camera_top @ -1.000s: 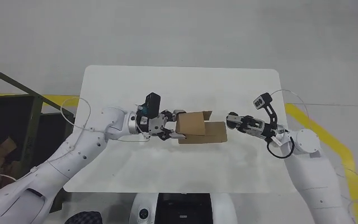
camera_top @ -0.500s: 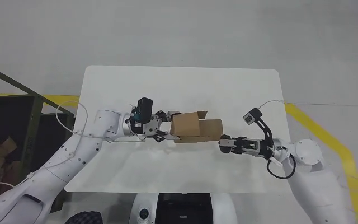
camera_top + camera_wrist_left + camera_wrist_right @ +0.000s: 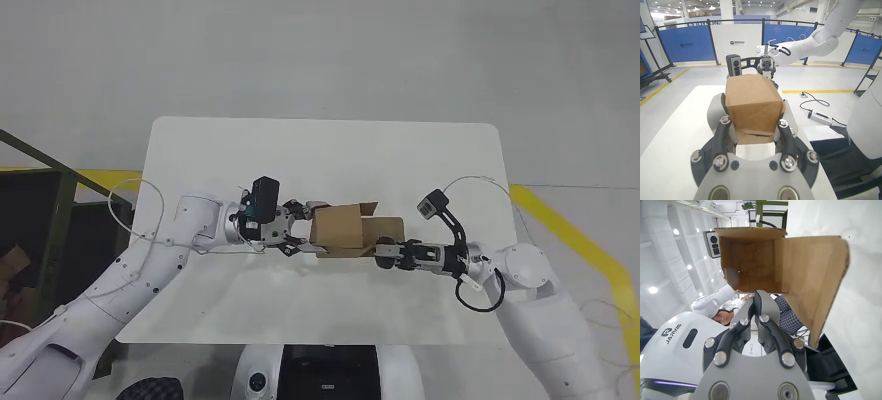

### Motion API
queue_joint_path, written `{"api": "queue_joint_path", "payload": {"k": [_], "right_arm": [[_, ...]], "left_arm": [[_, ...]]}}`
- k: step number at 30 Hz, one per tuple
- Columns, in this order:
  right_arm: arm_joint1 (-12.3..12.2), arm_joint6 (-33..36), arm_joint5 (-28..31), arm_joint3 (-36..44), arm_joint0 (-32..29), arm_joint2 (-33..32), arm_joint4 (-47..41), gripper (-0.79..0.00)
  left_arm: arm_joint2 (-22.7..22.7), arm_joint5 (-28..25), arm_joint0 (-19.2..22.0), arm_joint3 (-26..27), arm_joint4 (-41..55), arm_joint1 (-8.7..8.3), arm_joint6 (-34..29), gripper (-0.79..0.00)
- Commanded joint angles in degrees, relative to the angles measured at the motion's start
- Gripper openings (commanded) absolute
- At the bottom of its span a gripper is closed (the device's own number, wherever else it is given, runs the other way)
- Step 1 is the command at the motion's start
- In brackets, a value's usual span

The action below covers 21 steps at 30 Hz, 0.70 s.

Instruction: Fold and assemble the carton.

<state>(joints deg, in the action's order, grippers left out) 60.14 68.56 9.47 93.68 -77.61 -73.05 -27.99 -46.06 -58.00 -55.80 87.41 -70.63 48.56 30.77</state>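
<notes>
**Carton held at one end, mouth still open**

The tabletop [image 3: 200,150] carries nothing else of the task. The carton [image 3: 340,228] sits over its middle, on its side, between the two arms.

The left tool [image 3: 303,229] pinches the carton's closed end, one finger on each side wall. That end already shows creases. A tighter squeeze would probably buckle the walls and skew the box, so the flaps would no longer meet.

One broad flap [image 3: 814,275] stands swung out from the open mouth. It looks likely to spring back if pushed only part way.

The right tool [image 3: 755,294] has its fingers pressed together, with the tips touching the rim of the mouth. I cannot tell whether any cardboard is nipped between them. A push there off the fold line could slide the tips inside the box. It could also shove the carton out of the left tool's hold.

The blue barrier panels [image 3: 693,45] behind bear white lettering and a logo, left unread here. The carton shows no print.
</notes>
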Motion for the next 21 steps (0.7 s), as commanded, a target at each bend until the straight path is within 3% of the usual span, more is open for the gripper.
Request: {"api": "queue_joint_path", "payload": {"k": [1,12,21], "right_arm": [[0.03,-0.16,0.12,-0.04,0.41,0.2,-0.23,-0.785],[0.63,0.12,0.08,-1.55,4.3,4.12,-0.43,-0.785],[0.36,-0.29,0.66,-2.49,4.45,2.98,-0.72,-0.785]], "left_arm": [[0.52,0.0,0.14,0.01,-0.14,0.06,-0.05,-0.431],[2.8,0.0,1.73,-0.68,0.35,0.44,0.65,-0.437],[3.29,0.0,2.09,-0.87,0.17,0.46,1.23,-0.48]]}}
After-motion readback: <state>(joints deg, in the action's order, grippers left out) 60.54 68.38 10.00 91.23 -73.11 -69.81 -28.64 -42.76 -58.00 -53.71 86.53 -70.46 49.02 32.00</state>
